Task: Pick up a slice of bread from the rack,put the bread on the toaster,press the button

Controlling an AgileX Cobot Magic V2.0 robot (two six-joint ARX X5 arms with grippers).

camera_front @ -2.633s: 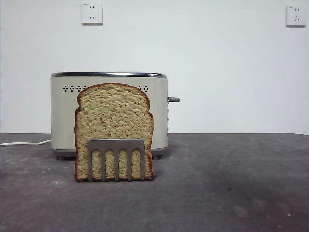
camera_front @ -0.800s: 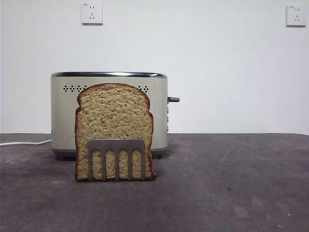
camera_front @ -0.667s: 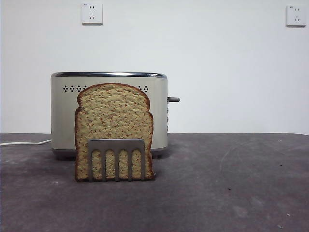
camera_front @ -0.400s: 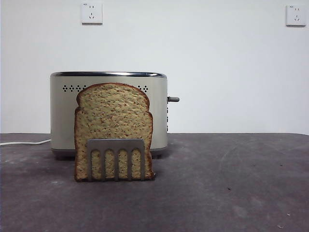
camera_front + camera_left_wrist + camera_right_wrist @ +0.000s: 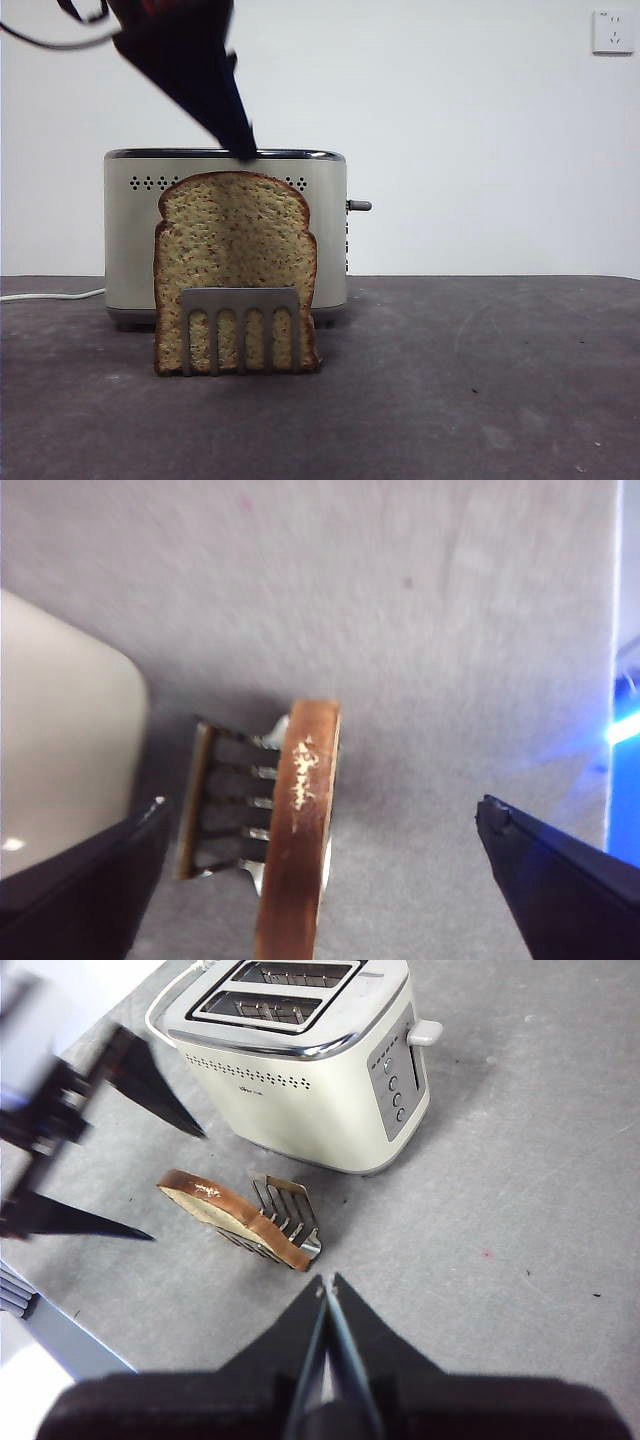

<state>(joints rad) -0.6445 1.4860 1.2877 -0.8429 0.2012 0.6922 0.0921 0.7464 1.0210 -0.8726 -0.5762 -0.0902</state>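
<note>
the large speckled tan wholegrain slice of bread with a dark brown crust [image 5: 236, 265] stands upright in the small brushed-steel toast rack with five prongs [image 5: 241, 328], on the near side of the boxy cream-beige toaster with a chrome top rim [image 5: 130, 240]; slice and rack sit on the dark grey bench [image 5: 470, 380], just in front of the toaster's long side; the small light grey lever button [image 5: 359, 206] sticks out from the toaster's right end; a white cord [image 5: 50, 295] trails off to the left along the bench; the left claw [image 5: 320, 830] is above the slice, its two black jaws spread wide, one on each side of the crust's top edge and not touching it; in the front view it comes in dark from the upper left, its tip level with the toaster's rim; the right claw [image 5: 328, 1295] waits well back on the near side, jaws pressed together with nothing between them; a white wall socket [image 5: 612, 32] is at the far upper right
</note>
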